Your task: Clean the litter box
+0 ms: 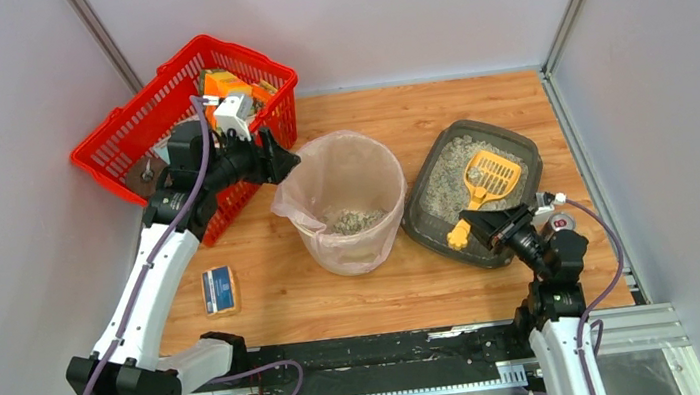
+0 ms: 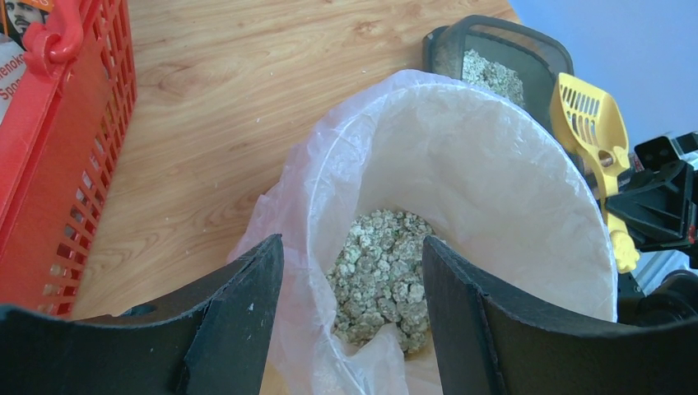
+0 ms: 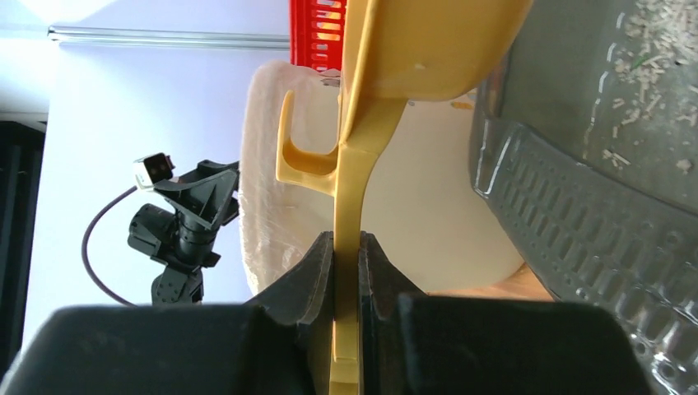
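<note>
The dark grey litter box [image 1: 525, 148] with pale gravelly litter sits right of centre on the wooden table. A yellow slotted scoop [image 1: 491, 178] lies over its litter. My right gripper [image 1: 475, 222] is shut on the scoop's handle at the box's near rim. In the right wrist view the gripper [image 3: 347, 247] pinches the handle [image 3: 352, 189] beside the box wall [image 3: 593, 197]. My left gripper [image 1: 283, 160] is open and empty at the far-left rim of the beige lined bin [image 1: 358, 252]. In its wrist view the gripper [image 2: 352, 280] straddles the liner [image 2: 494, 189], above litter clumps [image 2: 379, 271].
A red mesh basket [image 1: 155, 121] with packets stands at the back left, close behind the left arm. A small blue-and-tan pack [image 1: 220, 289] lies near the front left. Grey walls enclose the table on three sides.
</note>
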`<state>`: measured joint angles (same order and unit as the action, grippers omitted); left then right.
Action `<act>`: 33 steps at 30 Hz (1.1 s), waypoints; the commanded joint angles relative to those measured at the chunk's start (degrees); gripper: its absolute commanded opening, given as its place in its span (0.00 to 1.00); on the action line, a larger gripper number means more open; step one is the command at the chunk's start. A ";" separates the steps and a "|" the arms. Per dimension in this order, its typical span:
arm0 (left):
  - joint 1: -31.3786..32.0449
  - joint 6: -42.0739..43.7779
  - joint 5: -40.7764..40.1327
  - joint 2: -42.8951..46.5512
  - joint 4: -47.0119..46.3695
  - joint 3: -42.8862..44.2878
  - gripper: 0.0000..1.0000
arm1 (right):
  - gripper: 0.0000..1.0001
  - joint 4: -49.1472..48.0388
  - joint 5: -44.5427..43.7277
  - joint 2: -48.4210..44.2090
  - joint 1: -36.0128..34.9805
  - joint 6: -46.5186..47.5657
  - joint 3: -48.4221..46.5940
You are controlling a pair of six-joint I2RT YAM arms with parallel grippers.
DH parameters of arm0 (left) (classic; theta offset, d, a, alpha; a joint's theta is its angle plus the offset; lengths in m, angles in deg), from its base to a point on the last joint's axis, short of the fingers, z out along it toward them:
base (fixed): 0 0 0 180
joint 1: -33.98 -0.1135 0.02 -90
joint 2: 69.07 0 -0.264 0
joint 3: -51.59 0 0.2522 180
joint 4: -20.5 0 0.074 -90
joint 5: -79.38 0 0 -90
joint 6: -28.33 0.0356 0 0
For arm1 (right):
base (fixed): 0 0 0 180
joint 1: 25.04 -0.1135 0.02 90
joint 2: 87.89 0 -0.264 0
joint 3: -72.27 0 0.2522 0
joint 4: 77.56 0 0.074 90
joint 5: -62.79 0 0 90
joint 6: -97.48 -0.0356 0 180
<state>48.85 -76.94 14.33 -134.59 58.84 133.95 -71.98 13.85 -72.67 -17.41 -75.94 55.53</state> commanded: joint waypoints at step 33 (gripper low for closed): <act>-0.11 -0.38 0.19 -2.07 1.08 1.36 0.70 | 0.00 18.99 2.79 6.74 2.12 8.89 -13.97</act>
<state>48.85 -77.03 14.46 -135.53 59.28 133.95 -57.10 14.13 -67.95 -15.48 -69.51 46.57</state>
